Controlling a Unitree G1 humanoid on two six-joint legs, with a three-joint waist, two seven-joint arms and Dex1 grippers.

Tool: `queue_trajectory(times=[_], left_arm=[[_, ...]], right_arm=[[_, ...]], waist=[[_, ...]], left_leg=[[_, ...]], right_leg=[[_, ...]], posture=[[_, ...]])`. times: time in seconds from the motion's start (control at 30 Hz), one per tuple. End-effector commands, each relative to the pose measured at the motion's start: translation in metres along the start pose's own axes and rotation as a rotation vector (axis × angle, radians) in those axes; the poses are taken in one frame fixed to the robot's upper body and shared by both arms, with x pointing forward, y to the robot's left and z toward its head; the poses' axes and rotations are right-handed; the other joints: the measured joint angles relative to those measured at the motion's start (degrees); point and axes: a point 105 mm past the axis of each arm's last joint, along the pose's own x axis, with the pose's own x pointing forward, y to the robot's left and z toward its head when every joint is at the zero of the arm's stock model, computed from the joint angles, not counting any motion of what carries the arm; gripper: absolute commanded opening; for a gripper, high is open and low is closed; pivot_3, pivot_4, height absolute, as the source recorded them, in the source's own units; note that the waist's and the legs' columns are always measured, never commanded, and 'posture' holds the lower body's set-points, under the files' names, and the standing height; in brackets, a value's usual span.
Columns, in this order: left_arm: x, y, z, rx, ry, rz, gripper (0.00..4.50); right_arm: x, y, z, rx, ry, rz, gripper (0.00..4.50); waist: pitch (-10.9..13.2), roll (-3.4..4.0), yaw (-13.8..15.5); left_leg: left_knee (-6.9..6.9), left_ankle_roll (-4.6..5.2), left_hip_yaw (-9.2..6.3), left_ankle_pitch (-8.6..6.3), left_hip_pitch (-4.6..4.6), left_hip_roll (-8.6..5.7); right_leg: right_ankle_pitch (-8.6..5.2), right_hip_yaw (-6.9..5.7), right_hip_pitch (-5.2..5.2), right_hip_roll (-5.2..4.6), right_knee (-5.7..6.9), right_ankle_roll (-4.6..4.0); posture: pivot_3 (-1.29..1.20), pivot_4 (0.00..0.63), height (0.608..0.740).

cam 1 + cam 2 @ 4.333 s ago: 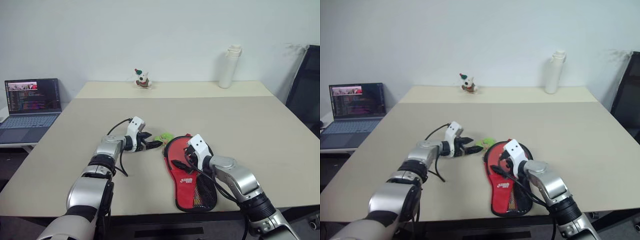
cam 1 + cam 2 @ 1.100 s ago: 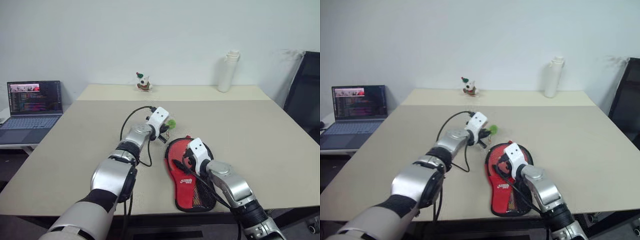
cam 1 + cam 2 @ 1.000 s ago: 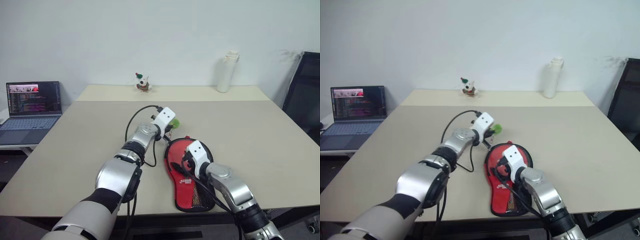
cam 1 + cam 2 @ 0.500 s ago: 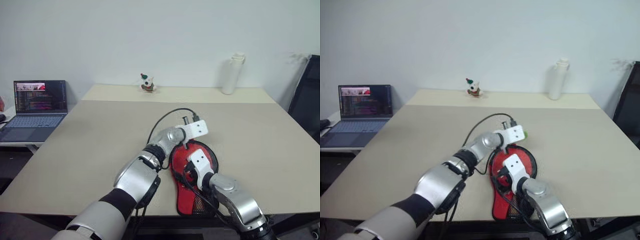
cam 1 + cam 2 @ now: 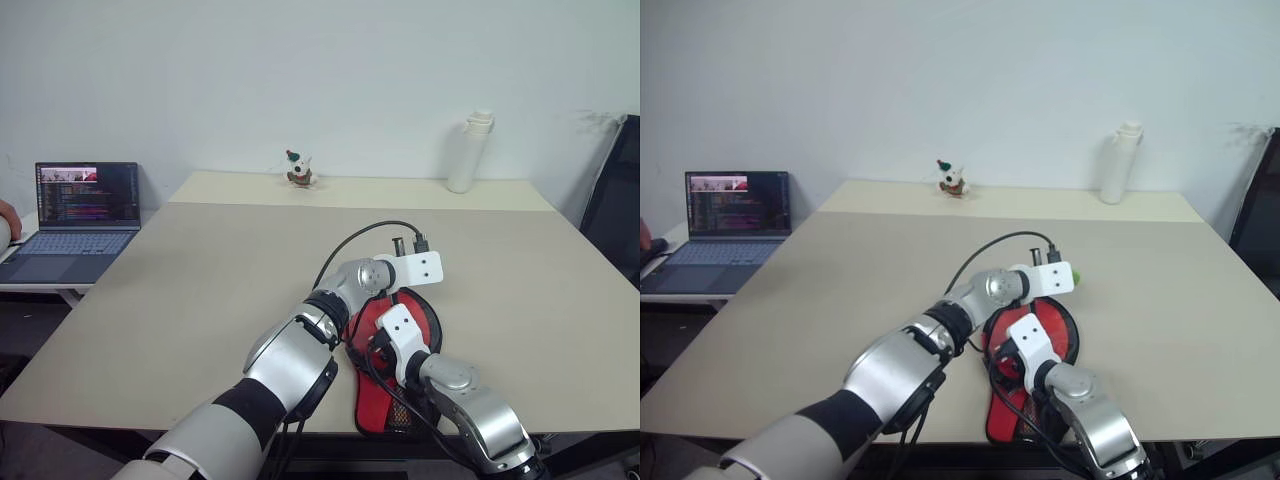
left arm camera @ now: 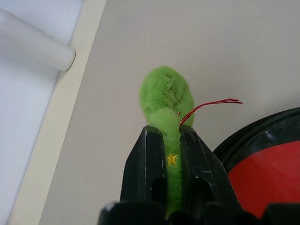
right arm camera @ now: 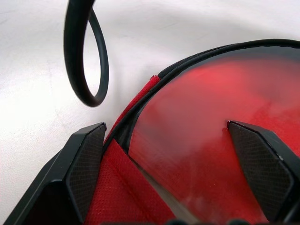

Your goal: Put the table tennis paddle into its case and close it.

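Our left pincer (image 6: 168,154), pinching a green plush tag (image 6: 167,101), has swung across over the case (image 5: 400,340) while our right pincer (image 7: 173,154) stays spread there, so zipping looks underway.

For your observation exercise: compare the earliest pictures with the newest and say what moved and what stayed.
The left hand, shut on a green fuzzy tag, swung right across the red case. The right hand stayed open on the case; bottle and laptop unmoved.

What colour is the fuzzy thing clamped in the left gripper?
Bright green, with a thin red thread; the fuzzy thing shows best in the left wrist view, in the left gripper.
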Motion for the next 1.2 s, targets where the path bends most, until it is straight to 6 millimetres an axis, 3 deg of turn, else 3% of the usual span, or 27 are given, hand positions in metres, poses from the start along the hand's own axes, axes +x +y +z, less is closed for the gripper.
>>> queue_trajectory(times=[0.03,0.13,0.17,0.37,0.5,0.63,0.77,0.87,1.07,1.2], left_arm=[[0.003,0.009,0.041,0.015,-0.136,0.006,0.01],[0.003,0.002,0.042,-0.045,-0.155,-0.048,0.01],[0.003,0.001,0.041,-0.061,-0.155,-0.058,0.74],[-0.001,0.005,0.033,-0.072,-0.148,-0.068,2.89],[-0.009,0.021,0.019,-0.112,-0.136,-0.011,4.3],[-0.021,0.043,0.004,-0.194,-0.126,0.073,4.3],[-0.052,0.092,-0.026,-0.337,-0.126,0.269,4.3],[-0.073,0.111,-0.046,-0.416,-0.126,0.359,4.3],[-0.101,0.105,-0.095,-0.526,-0.101,0.382,4.3],[-0.115,0.094,-0.112,-0.692,-0.189,0.374,4.3]], right_arm=[[-0.001,0.028,-0.079,0.111,0.301,0.089,4.5],[0.001,0.026,-0.077,0.107,0.295,0.086,4.5],[0.002,0.025,-0.076,0.106,0.292,0.083,4.5],[0.006,0.015,-0.071,0.096,0.279,0.065,4.5],[0.009,0.005,-0.063,0.094,0.257,0.054,4.5],[0.008,-0.001,-0.053,0.096,0.231,0.059,4.5],[-0.004,-0.001,-0.02,0.139,0.136,0.12,4.5],[-0.015,-0.002,0.001,0.16,0.07,0.15,4.5],[-0.03,-0.011,0.033,0.161,-0.05,0.16,4.5],[-0.022,-0.025,0.039,0.127,-0.084,0.119,4.5]], waist=[[0.0,0.0,0.0],[0.0,0.01,0.0],[0.0,0.0,0.0],[-0.3,0.13,-0.2],[-0.3,0.14,-0.4],[-0.3,0.14,-0.5],[-0.2,0.16,-0.8],[-0.2,0.18,-1.0],[-0.1,0.29,-1.0],[0.2,0.36,-1.2]], left_leg=[[0.0,0.0,-0.01,0.0,0.0,0.0],[0.0,0.0,-0.01,0.0,0.0,0.0],[0.0,0.0,0.0,0.0,0.0,0.0],[0.0,0.04,0.07,-0.04,0.07,0.0],[0.01,0.05,0.09,-0.03,0.21,0.04],[0.04,0.05,0.06,-0.03,0.45,0.04],[0.03,0.05,0.08,-0.03,0.47,0.06],[-0.01,0.04,0.04,-0.03,0.36,0.08],[-0.01,0.04,0.02,-0.03,0.08,0.11],[0.05,0.04,0.06,-0.03,-0.12,0.1]], right_leg=[[0.0,0.0,0.0,0.0,0.0,0.0],[0.0,-0.06,0.01,0.0,-0.02,0.0],[0.0,-0.08,0.02,0.0,-0.02,0.0],[0.0,-0.05,0.02,0.04,-0.03,0.0],[0.0,-0.02,0.07,0.09,0.07,0.0],[0.03,0.07,0.15,0.09,0.22,0.0],[0.03,0.17,0.11,0.09,0.28,0.01],[0.02,0.18,0.03,0.09,0.26,0.01],[0.03,0.13,-0.13,0.01,0.17,0.01],[0.05,0.16,-0.35,-0.01,0.22,0.02]], posture=[[0.0,0.15,0.74],[0.0,0.15,0.74],[0.0,0.15,0.74],[0.0,0.15,0.74],[0.0,0.15,0.74],[0.0,0.15,0.74],[0.0,0.15,0.74],[0.0,0.15,0.74],[0.0,0.15,0.74],[0.0,0.15,0.74]])
